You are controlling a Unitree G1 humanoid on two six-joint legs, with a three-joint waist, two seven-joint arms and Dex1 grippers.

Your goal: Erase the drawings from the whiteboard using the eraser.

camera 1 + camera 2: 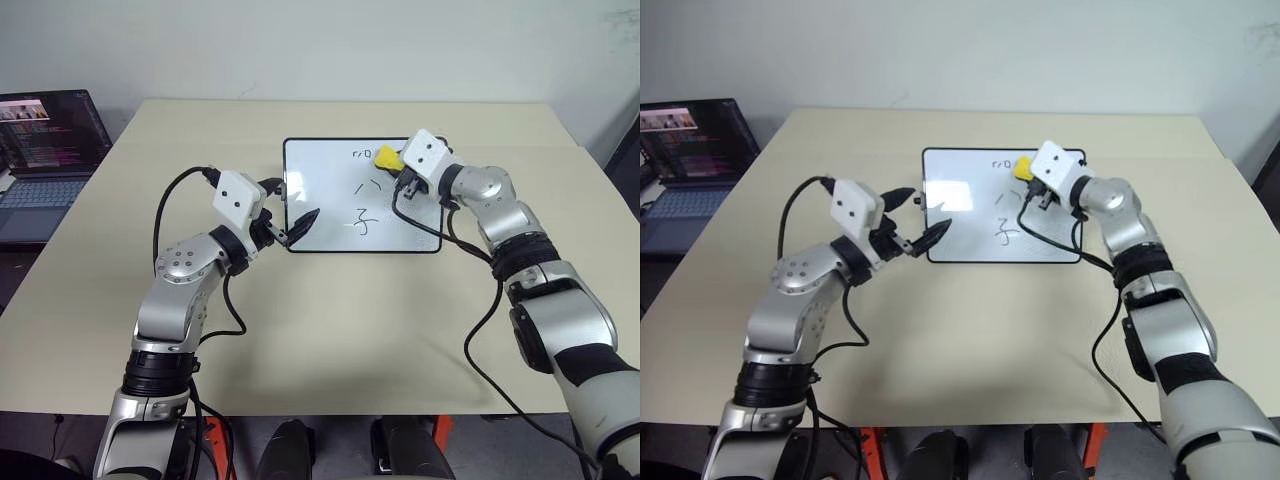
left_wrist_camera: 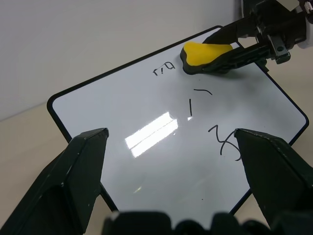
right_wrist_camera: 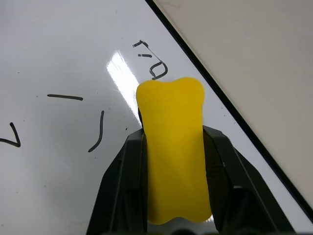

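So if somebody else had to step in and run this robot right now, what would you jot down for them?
Right gripper: shut on the yellow eraser, held at the far edge of the whiteboard, next to the small top scribble.
Left gripper: open, holding nothing, at the board's left edge.
Whiteboard lies flat on the table; a laptop sits far left.
Done: eraser picked up and brought to the board.
Left: all the drawings remain, the top scribble, two short strokes in the middle and the lower character. Wipe them off.
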